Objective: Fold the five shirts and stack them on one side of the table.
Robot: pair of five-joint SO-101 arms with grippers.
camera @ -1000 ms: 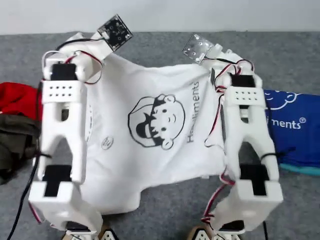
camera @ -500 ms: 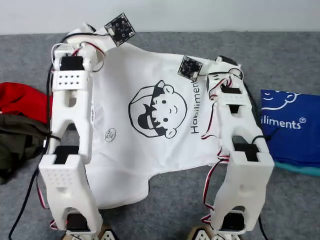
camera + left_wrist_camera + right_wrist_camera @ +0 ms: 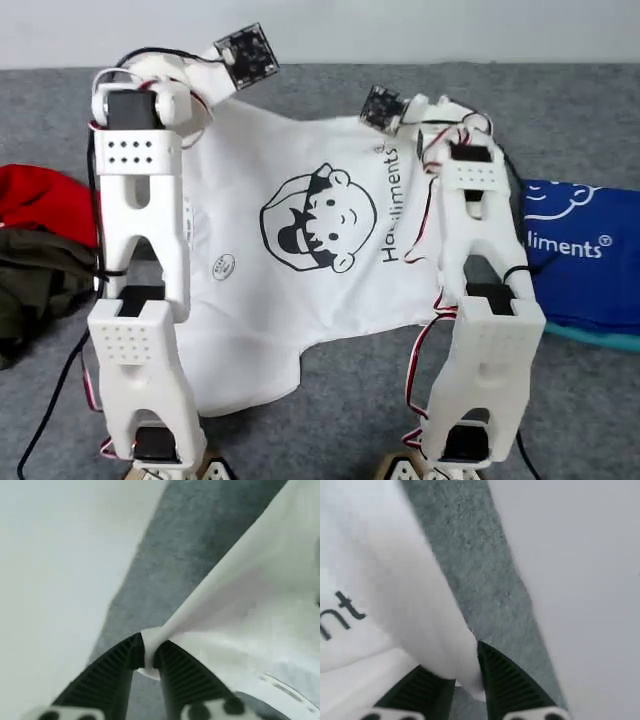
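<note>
A white shirt with a cartoon face print lies spread on the grey table between my two arms. My left gripper is at the shirt's far left corner, near the back edge. In the left wrist view this gripper is shut on a pinch of white shirt fabric, which stretches away taut. My right gripper is at the shirt's far right corner. Its own view shows the right gripper shut on a fold of the white shirt by the printed lettering.
A red shirt and a dark olive shirt lie bunched at the table's left edge. At the right a blue shirt rests folded on a teal one. A pale wall runs behind the table.
The right gripper has come down a little while both arms hold the shirt's far corners. The shirt has been drawn flatter, and its print has shifted slightly back and to the right.
</note>
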